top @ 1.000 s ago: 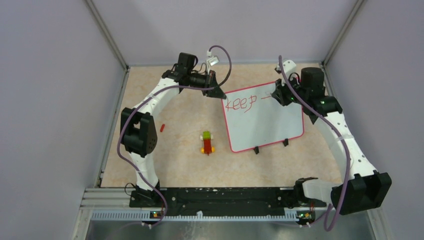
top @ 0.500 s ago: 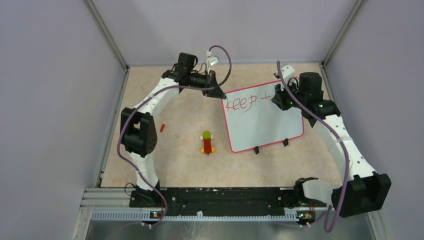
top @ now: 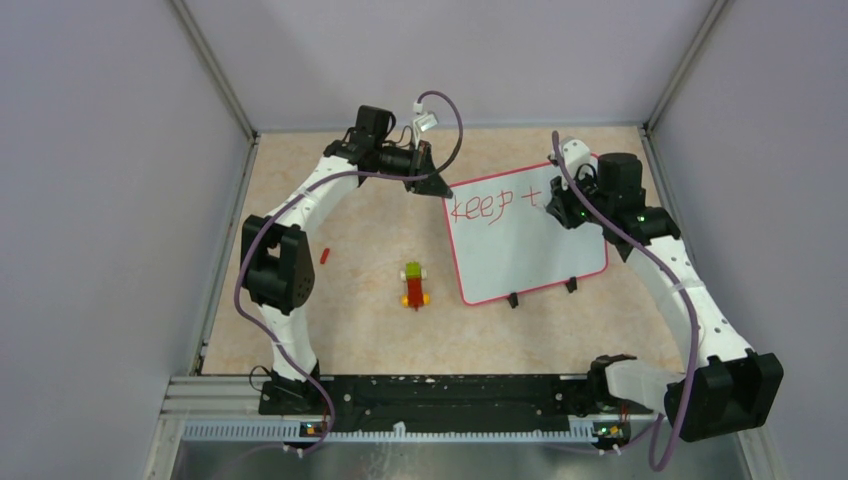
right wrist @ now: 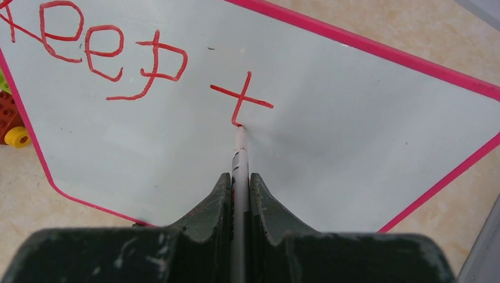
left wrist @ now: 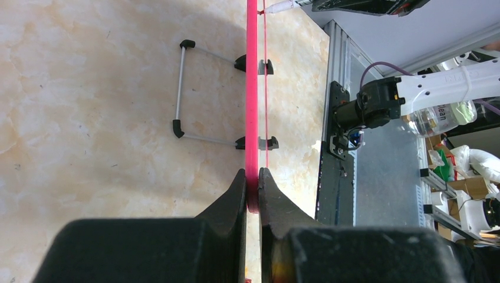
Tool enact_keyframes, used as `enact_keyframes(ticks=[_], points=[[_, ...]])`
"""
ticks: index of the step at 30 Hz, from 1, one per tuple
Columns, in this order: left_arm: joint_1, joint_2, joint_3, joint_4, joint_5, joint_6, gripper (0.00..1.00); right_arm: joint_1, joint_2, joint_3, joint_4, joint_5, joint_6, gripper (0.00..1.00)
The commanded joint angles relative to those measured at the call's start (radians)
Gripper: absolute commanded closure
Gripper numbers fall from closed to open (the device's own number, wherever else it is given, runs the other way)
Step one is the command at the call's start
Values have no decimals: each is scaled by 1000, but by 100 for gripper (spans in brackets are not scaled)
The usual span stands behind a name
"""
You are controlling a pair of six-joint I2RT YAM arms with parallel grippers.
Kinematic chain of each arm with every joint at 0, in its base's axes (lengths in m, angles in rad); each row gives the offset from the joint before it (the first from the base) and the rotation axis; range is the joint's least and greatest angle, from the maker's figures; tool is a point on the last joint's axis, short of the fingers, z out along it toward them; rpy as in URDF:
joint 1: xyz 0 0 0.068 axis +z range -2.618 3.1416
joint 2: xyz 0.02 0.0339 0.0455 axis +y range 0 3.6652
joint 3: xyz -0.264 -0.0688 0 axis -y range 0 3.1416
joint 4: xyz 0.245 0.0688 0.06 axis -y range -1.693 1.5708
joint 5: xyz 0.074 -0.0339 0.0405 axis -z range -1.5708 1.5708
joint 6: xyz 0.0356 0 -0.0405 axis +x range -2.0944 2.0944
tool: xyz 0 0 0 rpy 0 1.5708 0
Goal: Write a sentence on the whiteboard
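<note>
The whiteboard (top: 530, 250), white with a pink rim, lies at the right of the tabletop. Red writing (top: 481, 208) on it reads "keep", followed by a "t" (right wrist: 242, 97). My left gripper (top: 436, 186) is shut on the board's far left corner; in the left wrist view its jaws (left wrist: 252, 174) pinch the pink rim (left wrist: 252, 112) edge-on. My right gripper (top: 560, 206) is over the board's far part, shut (right wrist: 239, 177) on a white marker (right wrist: 240, 147). The marker's tip touches the board at the foot of the "t".
A small toy of green, yellow and red bricks (top: 414, 285) sits left of the board, and a small red piece (top: 325, 255) lies near the left arm. Two black clip feet (top: 541, 293) sit on the board's near edge. Grey walls enclose the table.
The right gripper drew the marker down across the earlier horizontal dash, making it a "t", and shifted slightly toward the near side. The left gripper and board stayed put.
</note>
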Motion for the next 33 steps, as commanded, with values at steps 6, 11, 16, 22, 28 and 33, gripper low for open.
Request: enact_keyframes(ticks=[6,11,16,22,28,33], points=[[-6,-53,-4,42,34,26,100,-10,0,80,21,88,-25,100],[-5,-55,-4,43,35,27,100,-10,4,135,-15,48,-18,100],[-5,-51,1,44,37,27,100,-10,-6,177,-33,46,-15,100],[-5,-51,1,46,38,27,100,-10,28,184,-5,57,-17,100],[-6,-50,3,44,37,27,100,-10,62,184,24,67,-17,100],[-6,-46,3,43,37,27,100,-9,68,161,32,81,-32,100]])
